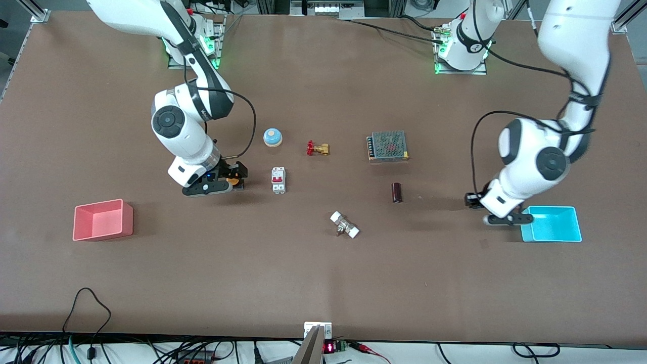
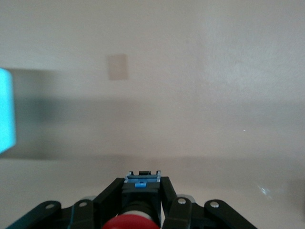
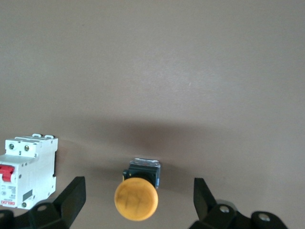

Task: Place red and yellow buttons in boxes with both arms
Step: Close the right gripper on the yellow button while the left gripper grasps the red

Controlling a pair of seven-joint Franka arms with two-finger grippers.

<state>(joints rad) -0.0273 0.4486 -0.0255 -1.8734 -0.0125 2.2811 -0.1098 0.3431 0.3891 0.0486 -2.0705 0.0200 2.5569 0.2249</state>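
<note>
Broadly, the table point(image 1: 323, 283) carries the two bins at its two ends so each arm serves one: the salmon pink box point(image 1: 102, 219) toward the right arm's end, the cyan box point(image 1: 552, 224) toward the left arm's end, both apparently empty. The left pincer point(image 2: 142, 200) hangs beside the cyan box, just short of its rim, pinching the red button point(image 2: 132, 223) by its black body with the cap toward the wrist camera; it probably must travel over the rim before letting go. The right pincer point(image 3: 136, 200) hovers above the table, fingers spread wide and straddling the yellow button point(image 3: 136, 199), which rests on the table, not yet gripped, well apart from the pink box. A white circuit breaker point(image 1: 278, 180) stands just beside that pincer, so the closing fingers need care.
</note>
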